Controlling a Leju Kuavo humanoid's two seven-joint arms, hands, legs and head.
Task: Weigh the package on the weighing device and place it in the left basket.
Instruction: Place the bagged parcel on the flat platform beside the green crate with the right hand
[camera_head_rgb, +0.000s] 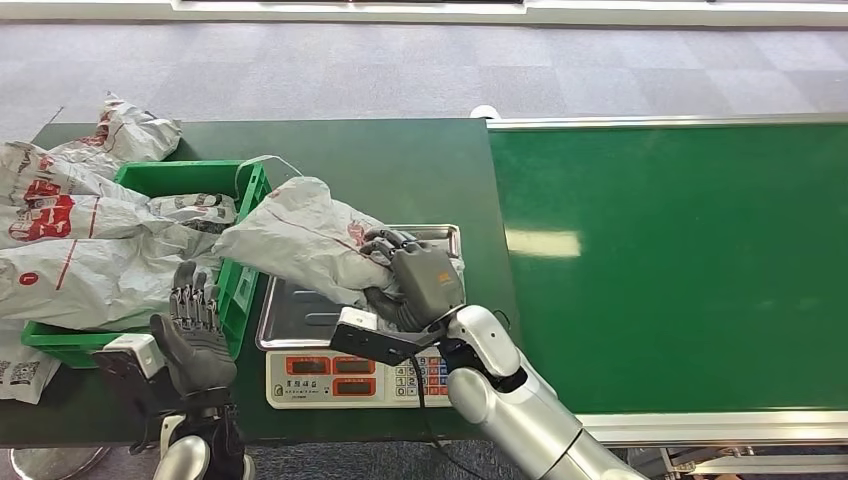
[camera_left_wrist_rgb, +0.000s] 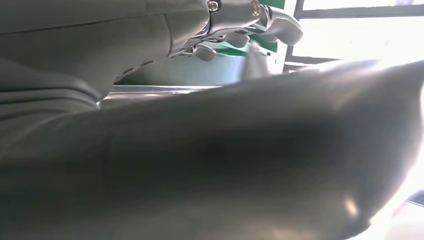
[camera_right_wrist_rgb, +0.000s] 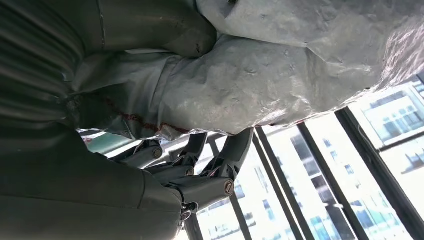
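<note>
1. The right hand grips a crumpled grey package, its fingers wrapped round the bag's near end above the weighing device.
2. In the right wrist view the thumb presses into one side of the grey plastic and the darker fingers curl under the other, so the hold is firm.
3. The package is raised at a slant: its right end hangs over the steel pan of the weighing device, and its left end reaches across to the rim of the green basket. Whether any part of it touches the pan, I cannot tell.
4. The green basket stands just left of the weighing device on the dark green table. It is heaped with grey parcels with red print, and several spill over its left and far edges onto the table.
5. The left hand is held up beside the basket's near right corner, fingers straight, a little apart and holding nothing.
6. The weighing device's front panel shows red display windows and a keypad; the readings are too small to make out.
7. To the right lies a bright green conveyor belt with a silver frame.
</note>
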